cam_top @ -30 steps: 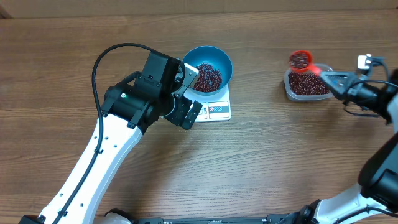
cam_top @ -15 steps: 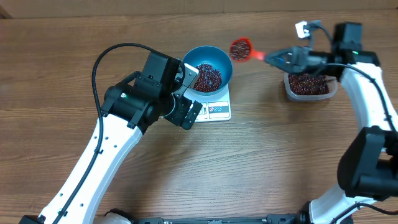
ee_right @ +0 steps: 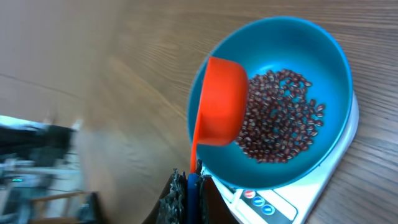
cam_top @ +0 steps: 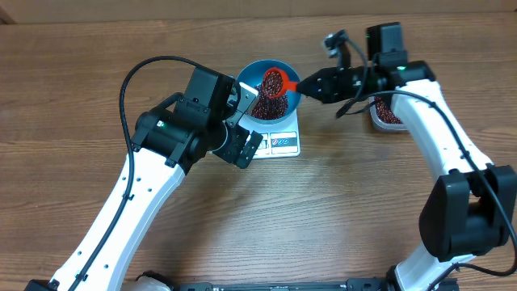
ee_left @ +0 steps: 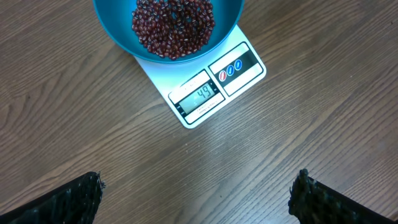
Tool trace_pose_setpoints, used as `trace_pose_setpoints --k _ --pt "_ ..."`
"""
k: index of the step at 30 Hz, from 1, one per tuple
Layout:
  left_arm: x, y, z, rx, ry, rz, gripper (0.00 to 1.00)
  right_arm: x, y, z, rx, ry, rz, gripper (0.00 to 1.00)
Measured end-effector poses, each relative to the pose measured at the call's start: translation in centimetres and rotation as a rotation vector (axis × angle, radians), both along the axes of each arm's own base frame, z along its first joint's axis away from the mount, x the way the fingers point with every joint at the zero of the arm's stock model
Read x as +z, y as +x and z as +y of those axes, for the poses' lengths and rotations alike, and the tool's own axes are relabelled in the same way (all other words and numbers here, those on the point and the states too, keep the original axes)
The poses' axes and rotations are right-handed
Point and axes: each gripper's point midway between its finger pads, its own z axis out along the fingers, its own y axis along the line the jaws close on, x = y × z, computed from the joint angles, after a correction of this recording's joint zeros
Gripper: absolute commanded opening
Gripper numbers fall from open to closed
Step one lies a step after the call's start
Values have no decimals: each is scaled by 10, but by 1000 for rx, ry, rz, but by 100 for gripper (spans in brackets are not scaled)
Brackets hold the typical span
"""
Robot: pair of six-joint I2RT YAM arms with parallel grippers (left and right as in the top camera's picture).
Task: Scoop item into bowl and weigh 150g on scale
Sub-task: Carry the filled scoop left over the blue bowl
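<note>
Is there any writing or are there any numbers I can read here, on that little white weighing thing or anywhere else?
"49": on the display of the white scale, seen in the left wrist view.
Small print below the display: too small to read.
Round buttons beside the display: blue and red marks only, no readable letters.
Blue bowl and orange scoop: no text visible.

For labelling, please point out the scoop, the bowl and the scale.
orange-red scoop [ee_right: 219, 102], right wrist view, cup's outside
blue bowl [ee_left: 226, 22], left wrist view, inner wall
scale [ee_left: 199, 95], left wrist view, display
</note>
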Motion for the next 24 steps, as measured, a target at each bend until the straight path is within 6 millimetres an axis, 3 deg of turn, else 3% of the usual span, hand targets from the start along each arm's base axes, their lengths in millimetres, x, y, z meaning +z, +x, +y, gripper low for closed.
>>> trace_pose_setpoints --k 10,20,24 --pt "0 0 0 0 0 0 100 -24 7 6 -80 -244 -59 4" --pt "0 0 0 0 0 0 100 9 6 5 -120 -333 -180 4" --pt "0 0 0 0 0 0 100 11 2 7 -109 -380 -213 4"
